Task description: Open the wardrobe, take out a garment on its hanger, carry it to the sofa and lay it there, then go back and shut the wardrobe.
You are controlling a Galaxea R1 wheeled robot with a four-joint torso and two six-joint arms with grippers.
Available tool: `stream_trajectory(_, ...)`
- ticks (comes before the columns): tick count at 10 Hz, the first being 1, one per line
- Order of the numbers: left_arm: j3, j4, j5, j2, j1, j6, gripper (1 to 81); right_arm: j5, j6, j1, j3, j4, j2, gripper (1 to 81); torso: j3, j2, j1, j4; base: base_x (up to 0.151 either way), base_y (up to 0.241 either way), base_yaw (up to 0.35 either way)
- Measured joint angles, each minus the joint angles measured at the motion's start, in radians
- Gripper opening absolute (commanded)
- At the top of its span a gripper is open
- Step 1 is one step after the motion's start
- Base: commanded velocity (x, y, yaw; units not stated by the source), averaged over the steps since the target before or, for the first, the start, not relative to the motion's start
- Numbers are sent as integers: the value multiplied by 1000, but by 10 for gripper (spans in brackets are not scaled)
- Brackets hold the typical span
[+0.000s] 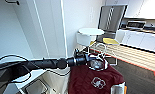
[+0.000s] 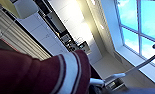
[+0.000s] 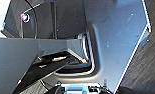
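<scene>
Left arm: you have it stretched across the lower middle of the head view, left gripper out in front, so the jacket hangs clear of the base while you drive.
Jacket: lower centre of the head view, maroon front and white emblem facing the camera, hung just under the wrist; its striped collar sits along the lower edge of the left wrist view.
Hanger: a white piece at the lower right of the left wrist view looks like part of it; the hook is hard to make out.
Left fingers: hidden behind wrist and cloth, so you cannot tell how far they close, though the jacket evidently hangs from them.
Right fingers: cannot tell; the right wrist view gives dark robot panels and floor.
Cut off: the jacket's hem and sleeves run off the bottom edge.
Surroundings: a white round surface and a chair stand upper right.
</scene>
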Motion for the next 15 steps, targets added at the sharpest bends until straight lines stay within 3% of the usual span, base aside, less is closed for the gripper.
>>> stream_trajectory(2,1,0,-12,-9,0,0,10,0,-2,6,-1,0,-5,811,0,0,-1,42,0,0,-377)
stream_trajectory(15,2,4,6,-3,0,0,10,-1,0,4,-1,0,-3,811,0,0,-1,42,0,0,-378)
